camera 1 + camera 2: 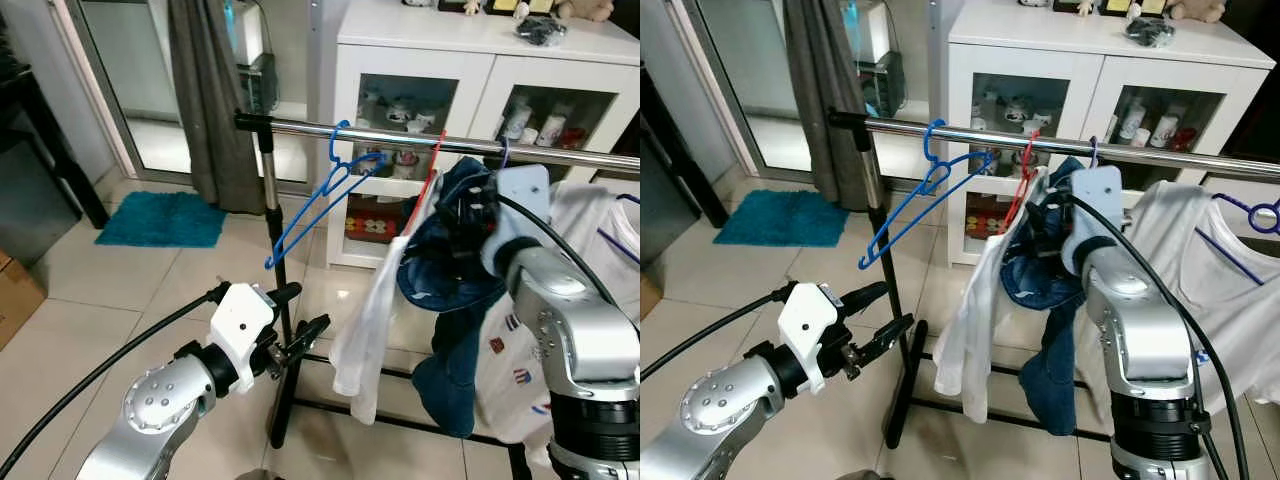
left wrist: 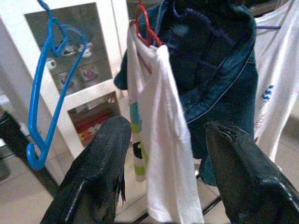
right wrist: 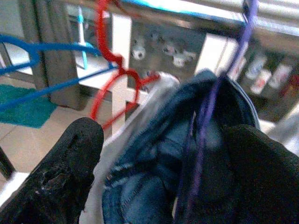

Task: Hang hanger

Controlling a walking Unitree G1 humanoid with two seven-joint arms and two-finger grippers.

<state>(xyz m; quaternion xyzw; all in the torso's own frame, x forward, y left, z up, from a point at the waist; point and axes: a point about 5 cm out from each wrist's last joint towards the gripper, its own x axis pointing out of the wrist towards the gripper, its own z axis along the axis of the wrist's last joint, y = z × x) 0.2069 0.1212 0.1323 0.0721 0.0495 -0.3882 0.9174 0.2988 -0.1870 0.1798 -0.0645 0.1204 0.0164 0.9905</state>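
A chrome clothes rail (image 1: 300, 127) crosses in front of me. An empty blue hanger (image 1: 320, 195) hangs tilted near its left end. Beside it a red hanger (image 1: 432, 165) carries a white shirt (image 1: 375, 320). Then comes a purple hanger (image 3: 205, 112) with a dark blue denim garment (image 1: 450, 290). My right gripper (image 1: 468, 215) is raised at that garment just under the rail, open, with the purple wire between its fingers (image 3: 70, 163). My left gripper (image 1: 300, 312) is open and empty, low beside the rack's upright post, facing the clothes.
Another white shirt (image 1: 1230, 250) hangs at the rail's right end. A white glass-door cabinet (image 1: 470, 50) stands behind the rack. The rack's post (image 1: 272, 200) and floor bar (image 1: 380, 415) are close to my left arm. A teal mat (image 1: 165, 220) and grey curtain (image 1: 205, 90) lie far left.
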